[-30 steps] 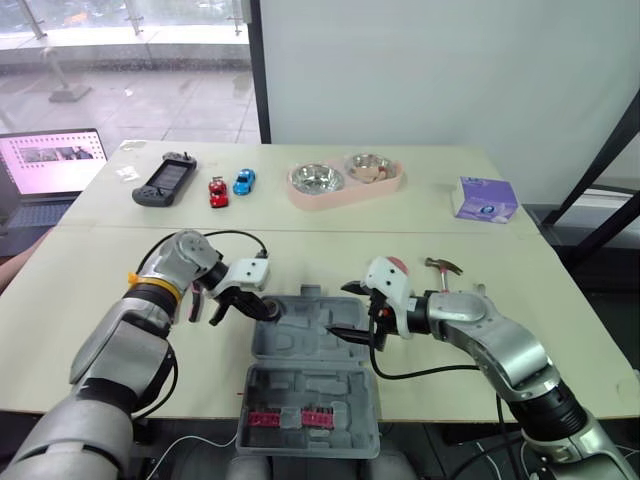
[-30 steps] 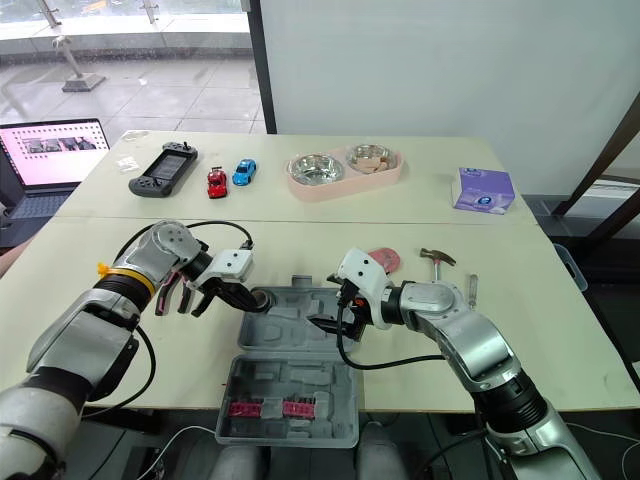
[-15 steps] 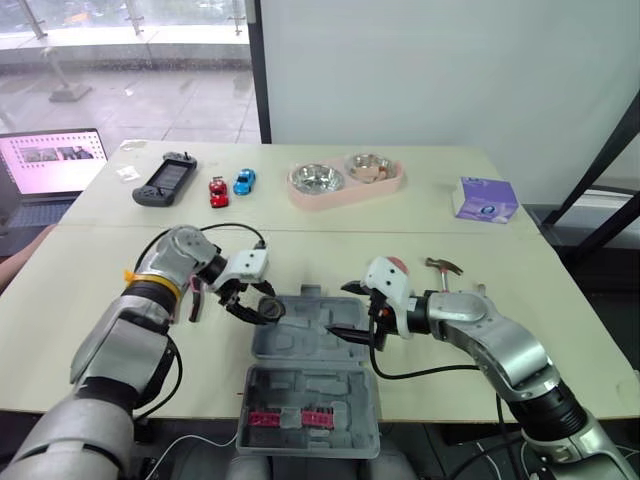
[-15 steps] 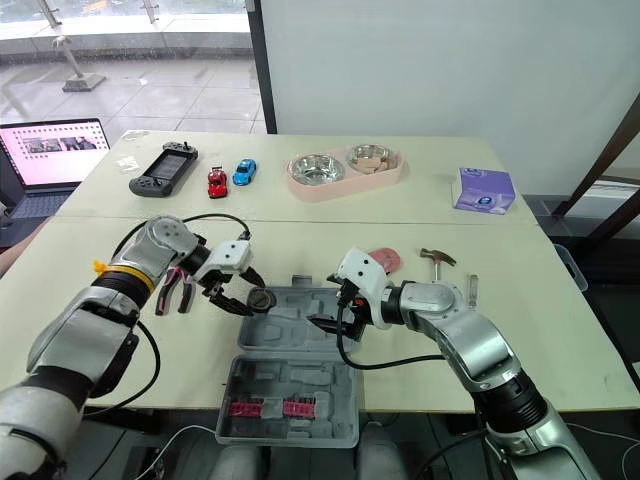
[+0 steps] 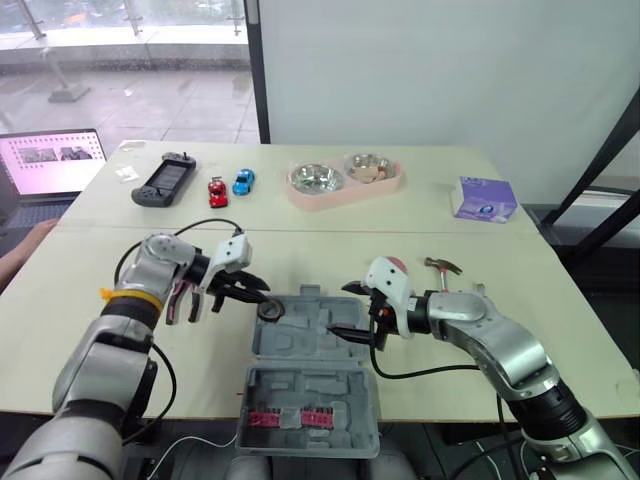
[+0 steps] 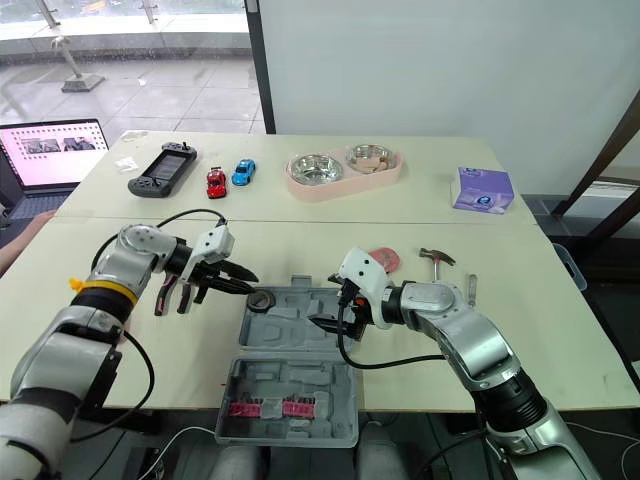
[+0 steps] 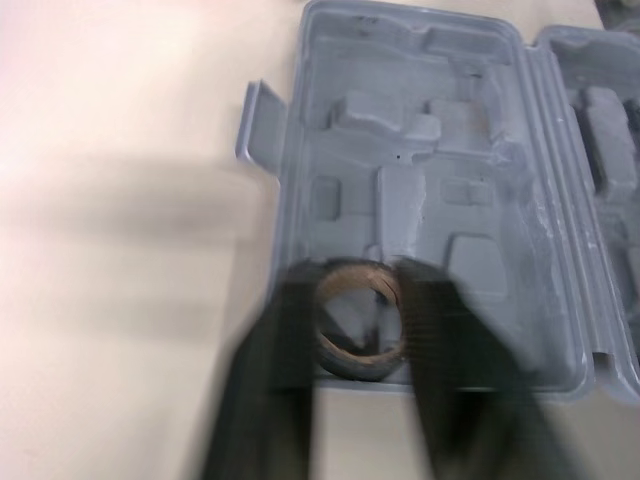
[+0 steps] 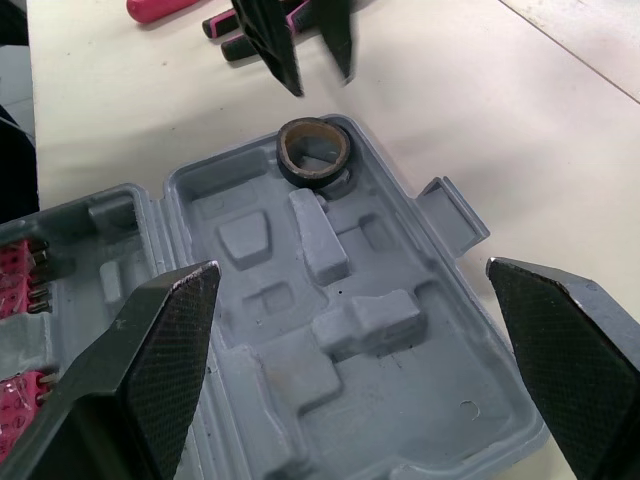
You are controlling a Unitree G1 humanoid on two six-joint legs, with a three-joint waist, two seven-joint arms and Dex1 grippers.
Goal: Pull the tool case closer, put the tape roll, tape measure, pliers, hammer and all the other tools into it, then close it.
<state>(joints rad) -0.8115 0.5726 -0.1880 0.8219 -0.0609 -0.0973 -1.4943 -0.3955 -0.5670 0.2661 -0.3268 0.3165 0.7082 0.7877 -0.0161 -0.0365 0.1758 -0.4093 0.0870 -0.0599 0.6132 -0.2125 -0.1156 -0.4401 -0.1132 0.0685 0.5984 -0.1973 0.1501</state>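
Tool case open; lid overhangs the near edge of the surface. Tape roll sits in the tray's far left corner, touching the rim. Left end effector nearly closed, fingers just beside the tape roll. Right end effector released, spread wide above the tray's right half.

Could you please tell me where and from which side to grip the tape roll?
I would take the tape roll across its wall, one finger in the hole and one outside, coming down from above: it lies hole-up in a corner of the tool case, whose rim crowds its outer sides.
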